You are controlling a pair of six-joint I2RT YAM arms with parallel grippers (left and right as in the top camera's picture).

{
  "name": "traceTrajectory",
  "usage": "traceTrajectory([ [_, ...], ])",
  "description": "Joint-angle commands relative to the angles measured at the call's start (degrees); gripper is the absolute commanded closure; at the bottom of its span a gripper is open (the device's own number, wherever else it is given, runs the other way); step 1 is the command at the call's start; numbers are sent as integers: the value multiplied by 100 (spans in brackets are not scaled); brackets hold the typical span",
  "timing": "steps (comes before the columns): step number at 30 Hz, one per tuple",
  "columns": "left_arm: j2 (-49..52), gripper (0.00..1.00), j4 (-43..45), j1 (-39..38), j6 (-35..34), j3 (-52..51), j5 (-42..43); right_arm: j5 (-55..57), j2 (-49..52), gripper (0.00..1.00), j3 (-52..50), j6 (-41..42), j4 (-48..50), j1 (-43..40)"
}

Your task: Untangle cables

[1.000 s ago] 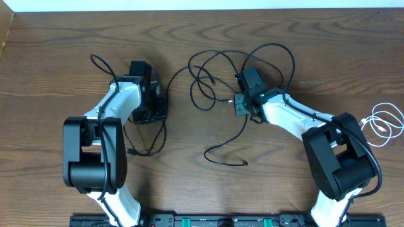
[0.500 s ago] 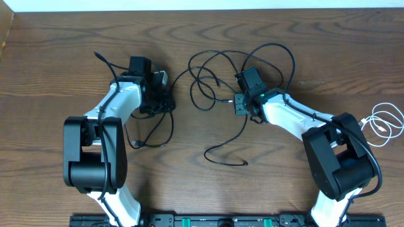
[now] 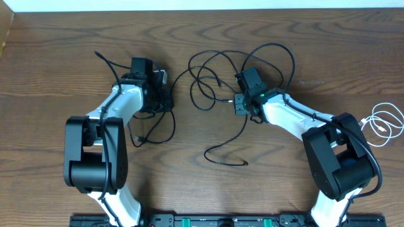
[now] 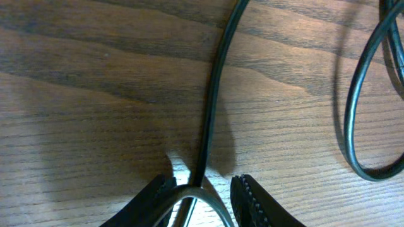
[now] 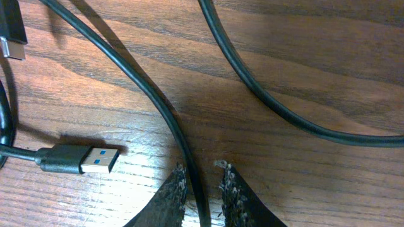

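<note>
Here the black cables (image 3: 214, 75) lie in loose overlapping loops on the wooden table (image 3: 50, 63). At the right side of that tangle the right gripper (image 5: 201, 186) is part open around one strand, with a silver-tipped plug (image 5: 85, 159) just beside it. Left of the tangle, the left gripper (image 4: 201, 192) is closing on a bent strand. The white cable (image 3: 382, 126) is coiled well off to the right.
</note>
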Motion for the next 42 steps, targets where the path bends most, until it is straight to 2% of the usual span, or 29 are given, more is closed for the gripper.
traceTrajectory([
  [1, 236, 64, -90, -269, 37, -44, -575, -136, 260, 81, -192, 76, -87, 83],
  [4, 363, 69, -201, -474, 33, -44, -975, -136, 260, 81, -192, 74, -85, 83],
  [8, 560, 70, -345, -695, -55, -44, -1722, -136, 260, 81, -192, 76, -85, 83],
  [15, 925, 73, -553, -691, -92, -44, -1735, -136, 260, 81, -192, 74, -87, 83],
  [18, 1010, 81, -739, -691, -92, -44, -1735, -138, 260, 81, -192, 76, -85, 83],
  [20, 1010, 91, -866, -691, -92, -44, -1720, -138, 260, 81, -192, 74, -87, 83],
  [27, 890, 92, -1198, -684, -98, -22, -1718, -136, 260, 80, -192, 74, -87, 83],
  [30, 570, 93, -1447, -638, -457, 87, -1720, -136, 260, 80, -192, 74, -87, 83],
  [38, -1580, 93, -1482, -28, -2223, 114, -1904, -136, 260, 81, -192, 76, -87, 83],
  [42, -2671, 92, -1482, 343, -2787, 114, -2216, -136, 260, 81, -192, 74, -87, 83],
])
